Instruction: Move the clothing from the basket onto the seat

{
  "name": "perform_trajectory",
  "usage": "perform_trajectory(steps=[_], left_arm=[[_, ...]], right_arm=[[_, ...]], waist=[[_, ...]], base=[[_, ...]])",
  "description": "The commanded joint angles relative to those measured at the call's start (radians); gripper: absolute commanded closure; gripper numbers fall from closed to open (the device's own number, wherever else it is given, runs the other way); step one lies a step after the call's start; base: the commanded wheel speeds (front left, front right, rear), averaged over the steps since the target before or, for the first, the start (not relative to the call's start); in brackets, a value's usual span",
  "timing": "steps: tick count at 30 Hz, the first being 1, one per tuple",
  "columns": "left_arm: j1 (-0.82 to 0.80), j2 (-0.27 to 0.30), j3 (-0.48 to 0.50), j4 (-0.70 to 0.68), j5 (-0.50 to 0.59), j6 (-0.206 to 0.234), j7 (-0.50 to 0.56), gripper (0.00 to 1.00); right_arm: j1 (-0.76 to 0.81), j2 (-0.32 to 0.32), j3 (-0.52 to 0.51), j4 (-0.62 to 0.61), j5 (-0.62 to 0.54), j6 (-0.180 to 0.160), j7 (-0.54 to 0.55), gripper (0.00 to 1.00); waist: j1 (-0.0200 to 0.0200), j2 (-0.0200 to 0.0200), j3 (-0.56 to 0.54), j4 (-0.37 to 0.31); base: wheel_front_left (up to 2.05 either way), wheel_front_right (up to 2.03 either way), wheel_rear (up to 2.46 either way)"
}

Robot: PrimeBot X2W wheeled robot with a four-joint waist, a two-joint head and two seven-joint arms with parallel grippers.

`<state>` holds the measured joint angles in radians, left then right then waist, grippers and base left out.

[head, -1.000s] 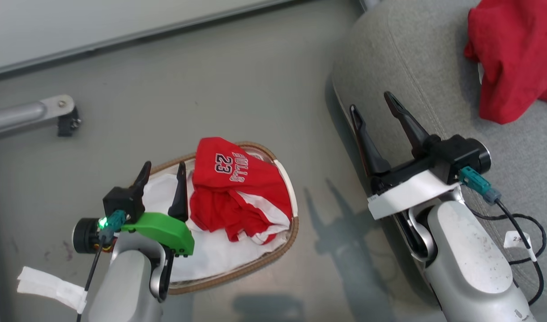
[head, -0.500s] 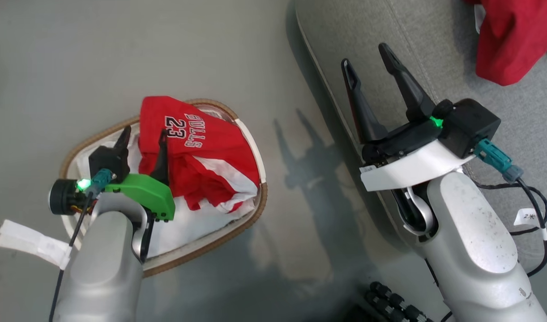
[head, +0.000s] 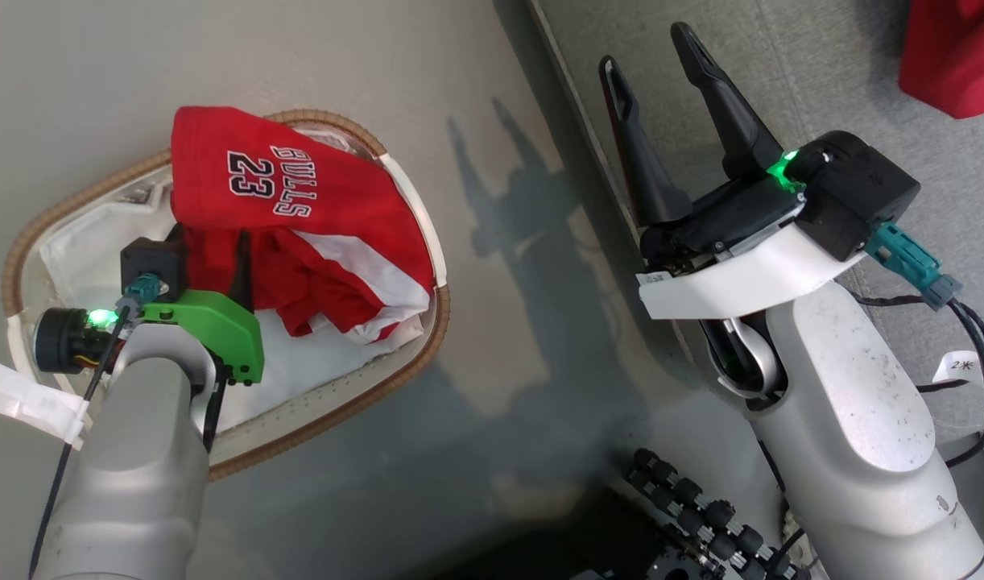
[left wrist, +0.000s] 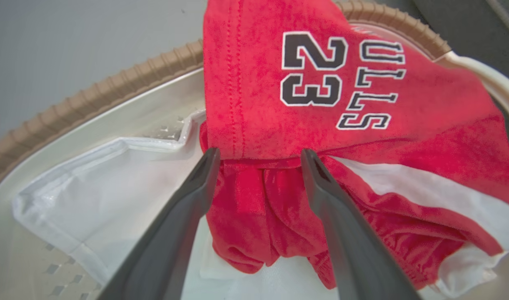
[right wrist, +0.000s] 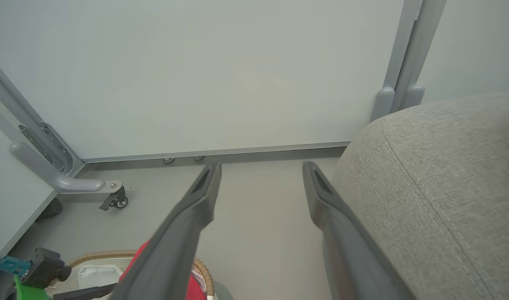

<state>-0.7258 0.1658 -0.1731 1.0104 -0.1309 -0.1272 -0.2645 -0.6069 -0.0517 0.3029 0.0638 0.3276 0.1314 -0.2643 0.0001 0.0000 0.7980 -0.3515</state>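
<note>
Red clothing (left wrist: 321, 104) between left fingers (left wrist: 175, 233)

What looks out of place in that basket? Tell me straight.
The red jersey is bunched up, and one corner lies over the brown rim of the basket instead of inside. The white liner is rumpled and pulled away from the wall. Nothing looks torn or spilled.

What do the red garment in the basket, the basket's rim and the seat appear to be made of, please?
Red garment: soft matte knit fabric, likely synthetic; it crumples and shows stitching. Basket rim: brown ribbed weave, rattan or plastic. Seat: grey matte upholstery cloth, visible weave and seam.
</note>
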Motion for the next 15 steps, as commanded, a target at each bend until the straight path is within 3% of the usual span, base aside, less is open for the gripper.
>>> perform_trajectory(steps=[1, 15], left_arm=[[-0.028, 0.015, 0.008, 0.02, -0.007, 0.005, 0.0, 0.0], [-0.155, 0.053, -0.037, 0.162, 0.029, 0.006, 0.0, 0.0]], right_arm=[[-0.015, 0.0, 0.004, -0.008, 0.01, -0.001, 0.0, 0.0], [-0.062, -0.001, 0.025, -0.052, 0.021, -0.001, 0.0, 0.0]], waist=[[-0.0001, 0.0, 0.05, -0.009], [-0.0001, 0.0, 0.161, -0.007]], base=[[0.0, 0.0, 0.0], [0.0, 0.0, 0.0]])
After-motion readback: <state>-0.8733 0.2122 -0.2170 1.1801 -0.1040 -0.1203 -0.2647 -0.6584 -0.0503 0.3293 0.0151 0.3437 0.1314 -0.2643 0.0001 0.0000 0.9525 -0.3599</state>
